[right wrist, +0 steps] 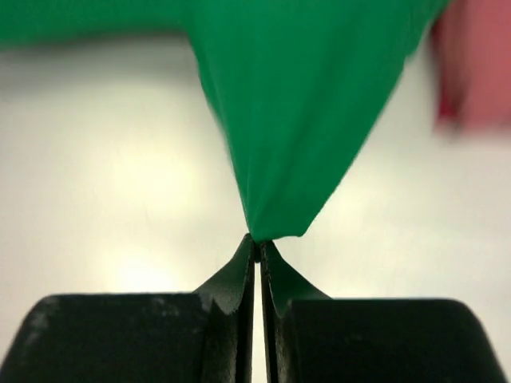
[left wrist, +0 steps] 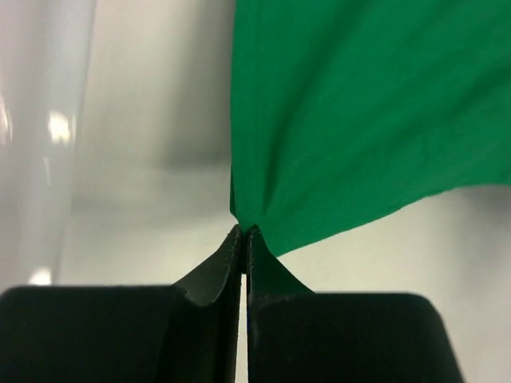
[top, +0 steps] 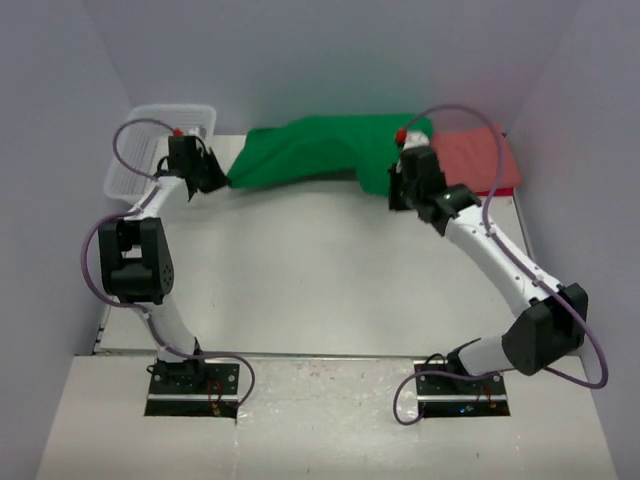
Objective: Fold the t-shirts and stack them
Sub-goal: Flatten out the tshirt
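Note:
The bright green t-shirt [top: 320, 150] hangs stretched between my two grippers above the back of the table. My left gripper [top: 214, 180] is shut on its left corner, seen in the left wrist view [left wrist: 243, 231] with the green cloth [left wrist: 359, 120] fanning out from the tips. My right gripper [top: 396, 192] is shut on its right corner, seen in the right wrist view [right wrist: 259, 242] with the green cloth [right wrist: 303, 104] above the tips. The salmon-red t-shirt [top: 480, 160] lies folded flat at the back right, just behind the right gripper, and shows blurred in the right wrist view [right wrist: 475, 64].
A white plastic mesh basket [top: 150, 150] stands at the back left corner, right behind the left gripper. The white table top [top: 320, 270] lies below the held shirt. Grey walls close in the back and both sides.

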{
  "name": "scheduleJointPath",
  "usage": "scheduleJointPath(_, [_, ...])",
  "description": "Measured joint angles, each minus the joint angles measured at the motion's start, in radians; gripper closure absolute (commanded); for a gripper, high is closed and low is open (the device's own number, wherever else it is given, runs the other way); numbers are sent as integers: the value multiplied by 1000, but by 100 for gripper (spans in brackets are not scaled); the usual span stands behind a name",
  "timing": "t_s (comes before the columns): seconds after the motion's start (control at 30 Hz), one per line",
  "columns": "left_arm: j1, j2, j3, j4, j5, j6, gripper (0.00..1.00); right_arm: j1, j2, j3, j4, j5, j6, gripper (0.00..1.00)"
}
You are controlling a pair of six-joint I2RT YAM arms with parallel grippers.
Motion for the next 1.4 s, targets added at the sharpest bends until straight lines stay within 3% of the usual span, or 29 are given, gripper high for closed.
scheduleJointPath(0.1, [-1, 10, -169, -201, -27, -8, 100, 107, -65, -296, -132, 12, 160, 100])
scheduleJointPath(0.2, [-2, -13, -338, -311, -6, -8, 100, 242, -219, -488, -270, 20, 333, 100])
scheduleJointPath(0.33, [-6, -207, -521, -349, 40, -19, 100, 336, -519, -571, -356, 13, 528, 100])
scheduleJointPath(0.47, [-19, -333, -628, -415, 40, -35, 100, 374, -666, -614, -411, 30, 672, 100])
scheduleJointPath(0.7, [-21, -381, -647, -558, -32, -55, 100, 418, -665, -772, -515, 22, 811, 100])
scheduleJointPath(1.0, [-21, -561, -662, -631, -110, -109, 100, 435, -603, -772, -562, 26, 883, 100])
scheduleJointPath(1.4, [-21, -600, -644, -790, -196, -143, 100, 440, -652, -700, -722, 79, 990, 100])
